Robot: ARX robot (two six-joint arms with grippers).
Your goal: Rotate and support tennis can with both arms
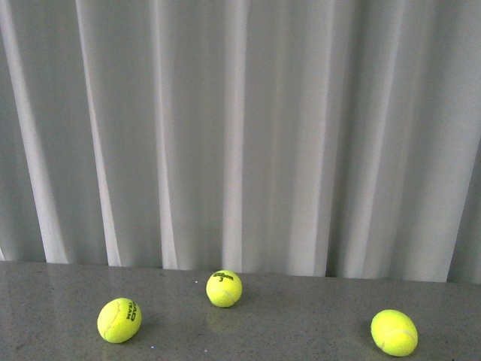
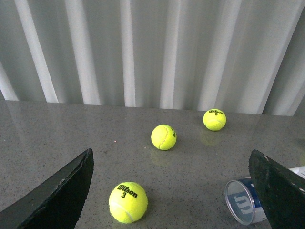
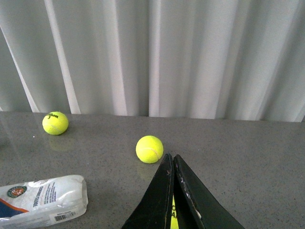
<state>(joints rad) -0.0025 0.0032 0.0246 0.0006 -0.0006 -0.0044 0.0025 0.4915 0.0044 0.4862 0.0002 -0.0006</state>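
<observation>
The tennis can lies on its side on the grey table. In the left wrist view its clear lid end with a white "W" (image 2: 242, 202) faces the camera, partly hidden behind one finger (image 2: 280, 191). My left gripper (image 2: 169, 191) is open wide and empty, with the can just inside that finger. In the right wrist view the can (image 3: 44, 200) shows its label, round emblem and barcode, off to the side of my right gripper (image 3: 172, 156), which is shut with jaws pressed together. A yellow sliver shows through the gap. Neither arm nor the can shows in the front view.
Five yellow tennis balls lie on the table (image 1: 301, 323): (image 1: 119, 320), (image 1: 224, 288), (image 1: 394, 332). In the left wrist view one ball (image 2: 127, 202) lies between the fingers, two others (image 2: 164, 137) (image 2: 214, 119) beyond. A white curtain (image 1: 240, 128) hangs behind the table.
</observation>
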